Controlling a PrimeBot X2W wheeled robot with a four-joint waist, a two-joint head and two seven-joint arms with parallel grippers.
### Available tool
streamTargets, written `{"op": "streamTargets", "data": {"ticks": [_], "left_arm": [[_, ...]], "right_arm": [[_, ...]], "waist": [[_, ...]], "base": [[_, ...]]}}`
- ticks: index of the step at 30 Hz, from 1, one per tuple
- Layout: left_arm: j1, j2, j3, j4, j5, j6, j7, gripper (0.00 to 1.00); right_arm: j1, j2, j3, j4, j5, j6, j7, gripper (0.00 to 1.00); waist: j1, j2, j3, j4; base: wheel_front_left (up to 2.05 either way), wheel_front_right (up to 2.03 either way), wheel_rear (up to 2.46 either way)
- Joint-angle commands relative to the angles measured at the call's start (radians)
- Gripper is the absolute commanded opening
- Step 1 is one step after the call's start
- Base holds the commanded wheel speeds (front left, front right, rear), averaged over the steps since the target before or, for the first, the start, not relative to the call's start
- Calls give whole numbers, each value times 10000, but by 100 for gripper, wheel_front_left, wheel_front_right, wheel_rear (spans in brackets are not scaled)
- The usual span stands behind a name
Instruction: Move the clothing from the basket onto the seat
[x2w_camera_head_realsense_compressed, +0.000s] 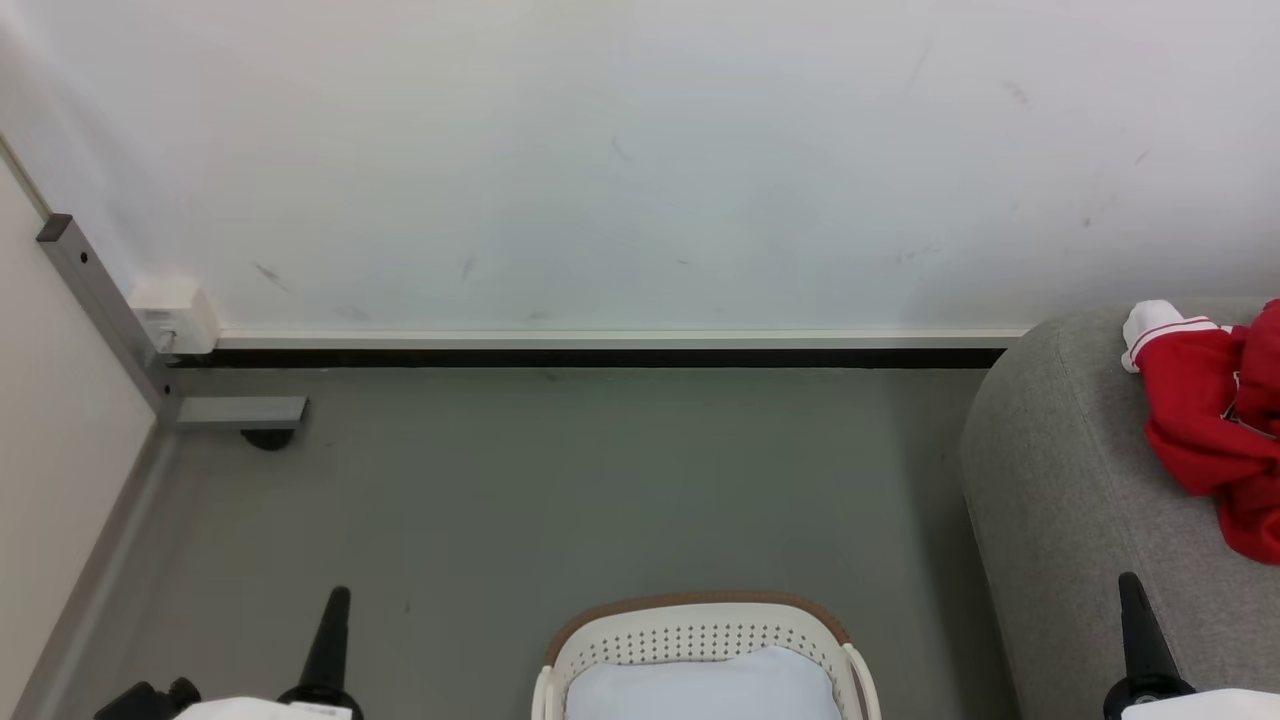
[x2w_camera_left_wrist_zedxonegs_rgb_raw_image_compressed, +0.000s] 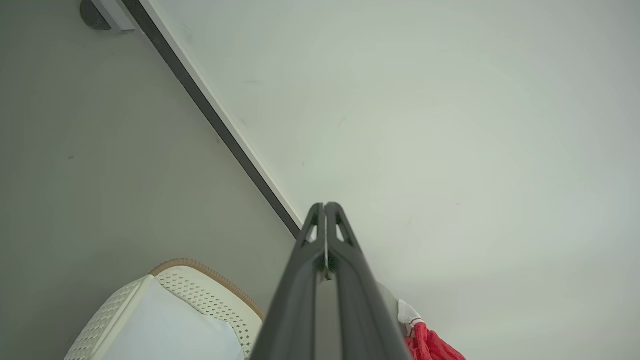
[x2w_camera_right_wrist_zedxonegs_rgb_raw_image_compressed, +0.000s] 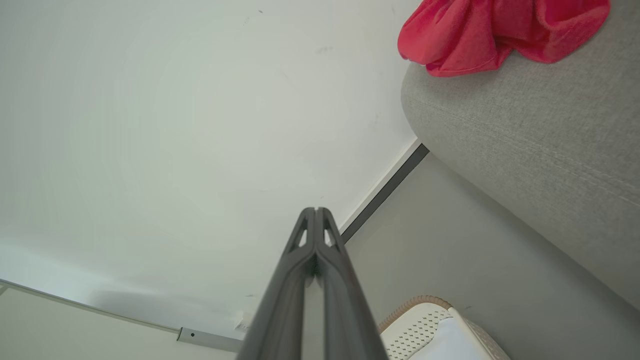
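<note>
The red clothing (x2w_camera_head_realsense_compressed: 1215, 425) with a white cuff lies crumpled on the grey seat (x2w_camera_head_realsense_compressed: 1070, 480) at the right edge of the head view; the right wrist view has the clothing (x2w_camera_right_wrist_zedxonegs_rgb_raw_image_compressed: 495, 32) on top of the seat (x2w_camera_right_wrist_zedxonegs_rgb_raw_image_compressed: 530, 130), and the left wrist view catches a bit of the clothing (x2w_camera_left_wrist_zedxonegs_rgb_raw_image_compressed: 430, 345). The cream basket (x2w_camera_head_realsense_compressed: 700, 640) with its brown rim stands on the floor at the bottom centre, holding just its pale blue-white lining. My left gripper (x2w_camera_head_realsense_compressed: 338, 600) is shut and empty left of the basket. My right gripper (x2w_camera_head_realsense_compressed: 1130, 585) is shut and empty in front of the seat.
A white wall (x2w_camera_head_realsense_compressed: 620, 160) with a dark baseboard runs across the back. A grey metal frame leg (x2w_camera_head_realsense_compressed: 235, 412) sits in the left corner, next to a cream panel. Grey floor (x2w_camera_head_realsense_compressed: 560, 480) lies between the basket and the wall.
</note>
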Motion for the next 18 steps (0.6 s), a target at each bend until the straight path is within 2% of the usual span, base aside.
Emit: {"op": "streamTargets", "data": {"ticks": [1,18], "left_arm": [[-198,12,94,-135,-267,-67,67,0],[-342,-75,375,-205,-1770,-134,498,0]], "right_arm": [[-232,-119,-55,-146,292,-10,68,0],[-320,-136,-183,-257,1927,-13,497,0]], "waist": [[0,-1,7,8],[0,-1,87,93]], "base": [[0,0,0],[0,0,0]]}}
